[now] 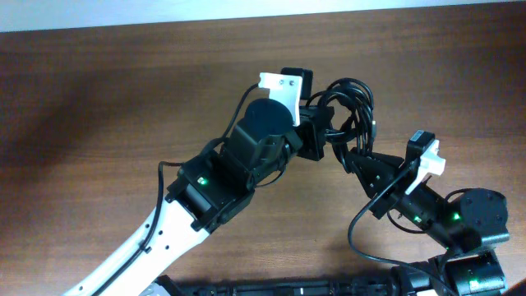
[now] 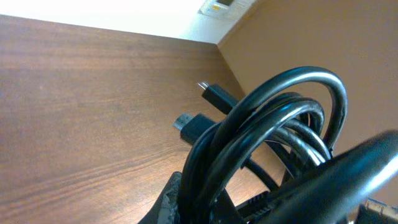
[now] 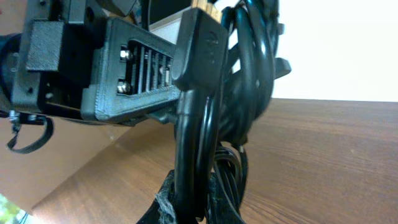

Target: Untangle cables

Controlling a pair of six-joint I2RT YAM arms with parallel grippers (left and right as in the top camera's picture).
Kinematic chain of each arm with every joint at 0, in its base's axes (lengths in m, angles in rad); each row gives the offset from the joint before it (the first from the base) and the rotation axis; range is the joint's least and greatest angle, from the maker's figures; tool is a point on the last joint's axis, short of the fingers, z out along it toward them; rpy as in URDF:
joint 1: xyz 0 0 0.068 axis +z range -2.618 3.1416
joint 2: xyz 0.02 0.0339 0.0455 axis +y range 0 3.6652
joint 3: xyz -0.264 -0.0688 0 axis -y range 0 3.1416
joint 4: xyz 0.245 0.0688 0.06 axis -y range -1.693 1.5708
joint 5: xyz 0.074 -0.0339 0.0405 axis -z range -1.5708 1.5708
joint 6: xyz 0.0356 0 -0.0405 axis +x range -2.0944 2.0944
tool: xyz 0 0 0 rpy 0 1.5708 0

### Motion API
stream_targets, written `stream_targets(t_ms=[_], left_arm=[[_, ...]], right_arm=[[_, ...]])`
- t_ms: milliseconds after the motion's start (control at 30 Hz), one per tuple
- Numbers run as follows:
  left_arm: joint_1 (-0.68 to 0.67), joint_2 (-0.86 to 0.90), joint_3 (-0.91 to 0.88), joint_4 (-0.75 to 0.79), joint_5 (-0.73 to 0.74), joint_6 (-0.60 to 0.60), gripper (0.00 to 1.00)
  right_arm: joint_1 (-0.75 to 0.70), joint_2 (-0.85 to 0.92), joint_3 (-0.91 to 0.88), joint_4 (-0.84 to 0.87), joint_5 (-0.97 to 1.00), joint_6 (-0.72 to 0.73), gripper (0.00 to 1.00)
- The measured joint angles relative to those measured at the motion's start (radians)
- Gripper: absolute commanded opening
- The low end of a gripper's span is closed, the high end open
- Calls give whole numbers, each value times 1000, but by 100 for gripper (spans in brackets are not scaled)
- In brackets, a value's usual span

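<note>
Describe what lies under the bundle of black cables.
Wooden table shows around and through the looped cables. The left gripper and right gripper clamp them; anything directly beneath the strands is covered.

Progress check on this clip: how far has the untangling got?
Done: nothing separated yet; the cables form one coiled bundle. In hand: the left gripper and the right gripper are both shut on that bundle. To do: pulling the loops apart and laying each cord out singly.

The cables [image 1: 362, 99] are glossy black, the table [image 1: 99, 99] brown wood-grain.
</note>
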Motion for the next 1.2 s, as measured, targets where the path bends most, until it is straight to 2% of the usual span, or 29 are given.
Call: stream_targets(t_ms=[233,533,633,667,700,733,767,800,1000,1200], left_arm=[[14,0,0,-11,-22,-167,0],[35,15,-2,-21,24,-209,0],[44,16,-2,-20,38,-211,0],[51,16,-2,-17,24,-211,0],[82,15,-2,2,-6,-215,0],[123,12,0,14,-37,-219,0],[153,9,0,16,-65,-223,0],[175,6,0,13,-85,-222,0],[177,5,0,-12,-85,-69,0],[177,4,0,-30,39,155,0]], right_arm=[[1,-1,18,-58,82,1,4],[12,-3,37,-147,207,43,4],[14,-3,37,-147,217,49,20],[14,-5,38,-170,238,51,30],[12,-6,30,-196,266,53,49],[10,-5,25,-204,281,49,63],[10,-2,24,-211,292,54,72],[10,-2,24,-211,303,53,76],[10,-3,24,-210,317,50,86],[10,-3,24,-204,293,30,88]])
